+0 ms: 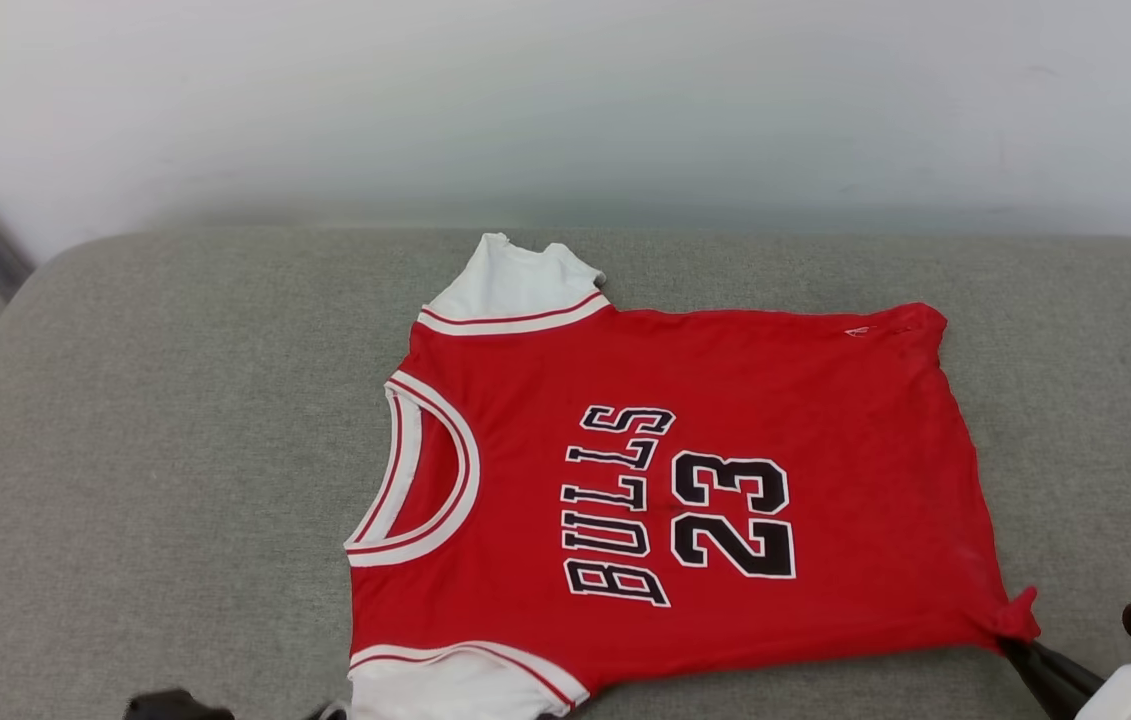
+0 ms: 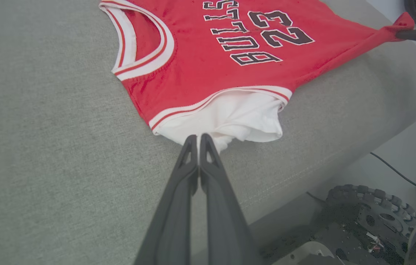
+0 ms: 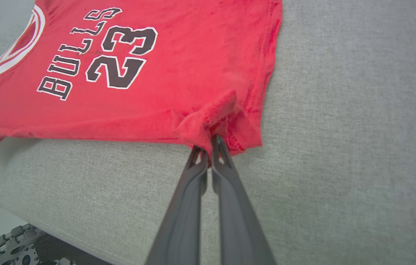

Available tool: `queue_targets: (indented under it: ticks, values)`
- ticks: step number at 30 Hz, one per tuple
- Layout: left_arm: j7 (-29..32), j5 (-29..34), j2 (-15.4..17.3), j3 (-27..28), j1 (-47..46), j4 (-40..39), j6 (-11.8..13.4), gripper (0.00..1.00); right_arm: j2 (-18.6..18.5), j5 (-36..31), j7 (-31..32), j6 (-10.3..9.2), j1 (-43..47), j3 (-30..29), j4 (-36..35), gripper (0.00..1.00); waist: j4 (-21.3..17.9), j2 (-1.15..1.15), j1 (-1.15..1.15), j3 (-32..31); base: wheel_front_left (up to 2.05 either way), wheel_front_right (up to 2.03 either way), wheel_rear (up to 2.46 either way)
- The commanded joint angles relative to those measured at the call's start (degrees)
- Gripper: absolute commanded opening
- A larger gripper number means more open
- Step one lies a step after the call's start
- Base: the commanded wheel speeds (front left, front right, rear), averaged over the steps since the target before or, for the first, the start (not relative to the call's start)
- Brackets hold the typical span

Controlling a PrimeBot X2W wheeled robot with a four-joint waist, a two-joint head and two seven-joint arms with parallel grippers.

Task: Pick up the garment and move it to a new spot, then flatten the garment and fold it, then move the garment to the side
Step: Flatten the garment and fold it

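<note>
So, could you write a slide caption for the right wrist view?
Right hand shut on the hem corner of the red garment on a grey cushion.

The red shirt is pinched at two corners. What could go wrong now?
The jaws of the left gripper pinch just the edge of the white sleeve; it may slip free.
The right gripper bunches the hem corner of the garment, which may end up creased.

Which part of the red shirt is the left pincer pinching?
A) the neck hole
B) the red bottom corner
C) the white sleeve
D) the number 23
C. In the left wrist view the left pincer is shut, with its tips on the edge of the white sleeve of the shirt.
</note>
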Motion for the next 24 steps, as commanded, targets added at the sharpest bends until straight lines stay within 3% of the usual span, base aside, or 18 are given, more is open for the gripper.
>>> queue_targets:
  ticks: [1,13,24]
  values:
    - [-1.4,0.6,-0.3,1.1,-2.3,-0.8,0.3,0.0,0.4,-0.2,1.0,-0.04,0.0,-0.8,-1.6,0.0,-0.2,0.0,0.01,0.3,0.0,0.0,0.0]
    - [-5.4,5.5,-1.3,2.7,-14.6,0.6,-1.3,0.0,2.4,-2.4,6.4,-0.03,-8.0,-3.6,-4.9,0.0,-1.3,0.0,0.01,7.3,0.0,0.0,0.0]
    - [-5.6,6.8,-4.3,1.4,-29.4,11.2,-3.5,0.0,3.4,-5.7,11.9,-0.03,-17.9,-2.4,-0.5,0.0,-2.1,0.0,0.01,15.7,0.0,0.0,0.0]
